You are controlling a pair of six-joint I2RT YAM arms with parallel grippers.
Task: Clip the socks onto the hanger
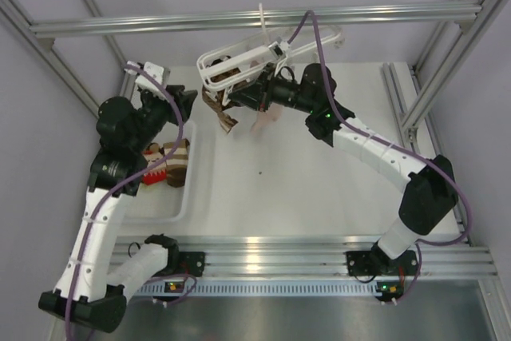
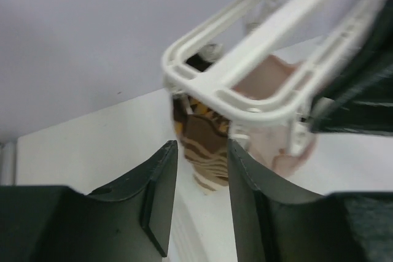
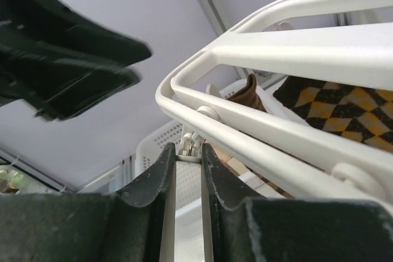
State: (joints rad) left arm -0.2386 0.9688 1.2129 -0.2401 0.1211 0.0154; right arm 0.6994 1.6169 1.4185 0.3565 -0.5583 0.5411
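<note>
Nearest your bases, on the left, the white bin (image 1: 185, 197) is holding the striped socks (image 1: 166, 164) not yet clipped. Beyond it, your left gripper (image 2: 200, 146) is hovering empty with its jaws partly apart, pointing at the brown patterned sock (image 2: 204, 173) dangling from the hanger (image 3: 307, 44), probably to steady or lift it. Your right gripper (image 3: 188, 151) is pinching a clip (image 3: 189, 146) between narrow jaws, likely squeezing it open. A pink sock (image 2: 276, 151) is hanging just beside. Farthest off, the grey rail (image 1: 160, 21) is carrying the hanger, keeping it reachable.
</note>
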